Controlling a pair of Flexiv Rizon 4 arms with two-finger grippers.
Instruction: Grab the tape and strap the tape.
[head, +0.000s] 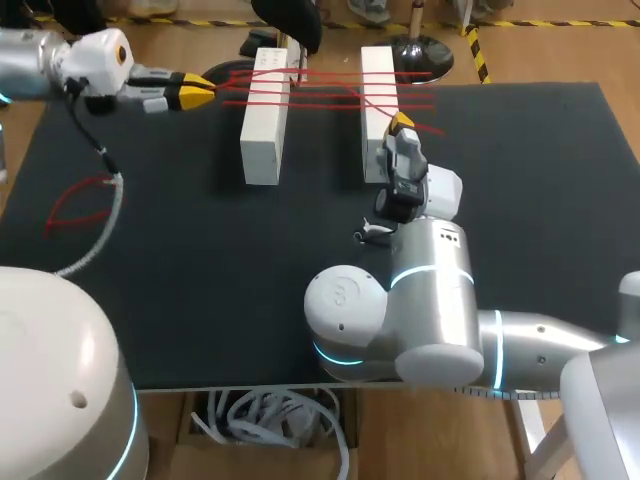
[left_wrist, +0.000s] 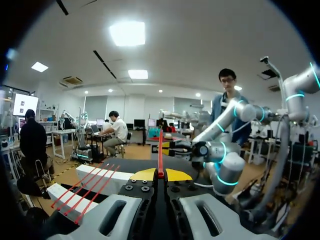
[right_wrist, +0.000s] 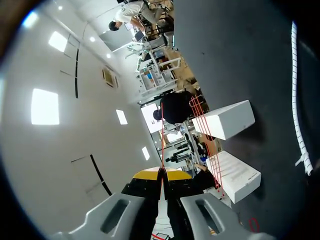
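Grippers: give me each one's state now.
Left gripper: shut on the red tape.
Right gripper: shut on the red tape too.

Robotics lab, by the look. Two silver-white robot arms, the left arm (head: 55, 58) and the right arm (head: 430, 300), stand at one table (head: 200, 270) covered with a black mat. Bench rig on it: white blocks (head: 265, 130) strung with red tape (head: 320, 84). A spiral-wrapped cable (head: 112, 215) trails across the mat.
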